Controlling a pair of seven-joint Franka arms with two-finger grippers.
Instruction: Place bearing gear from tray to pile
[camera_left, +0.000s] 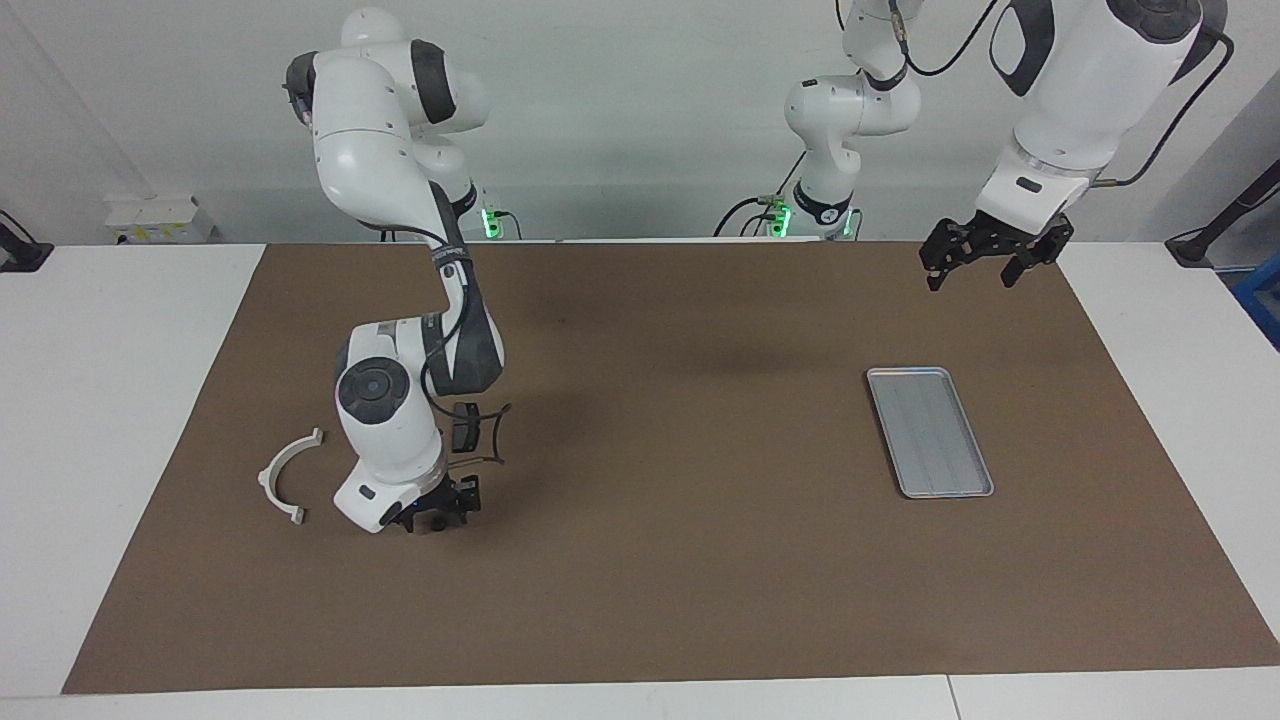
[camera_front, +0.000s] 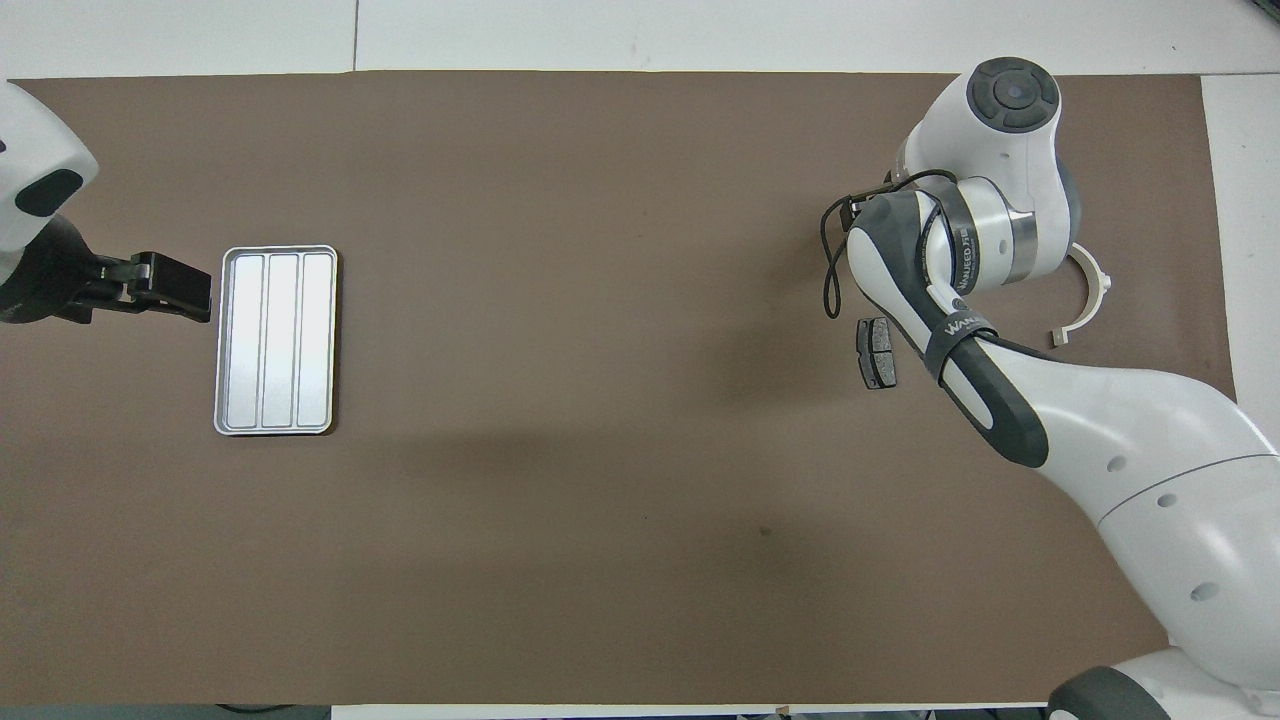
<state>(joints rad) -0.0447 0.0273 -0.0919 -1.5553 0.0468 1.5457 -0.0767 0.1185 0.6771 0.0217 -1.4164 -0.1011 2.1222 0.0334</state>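
facing view: right gripper (camera_left: 437, 517) low beside the white bracket (camera_left: 285, 477), finger state and bearing gear hidden; tray (camera_left: 929, 431) bare, left gripper (camera_left: 984, 266) open above the mat near it.

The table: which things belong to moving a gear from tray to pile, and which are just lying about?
Job: tray, no gear visible in it; pile's white bracket and brake pad; right gripper, low over the mat beside them; left gripper, open, over the mat beside the tray.
Lying about: brown mat; white box at the wall.
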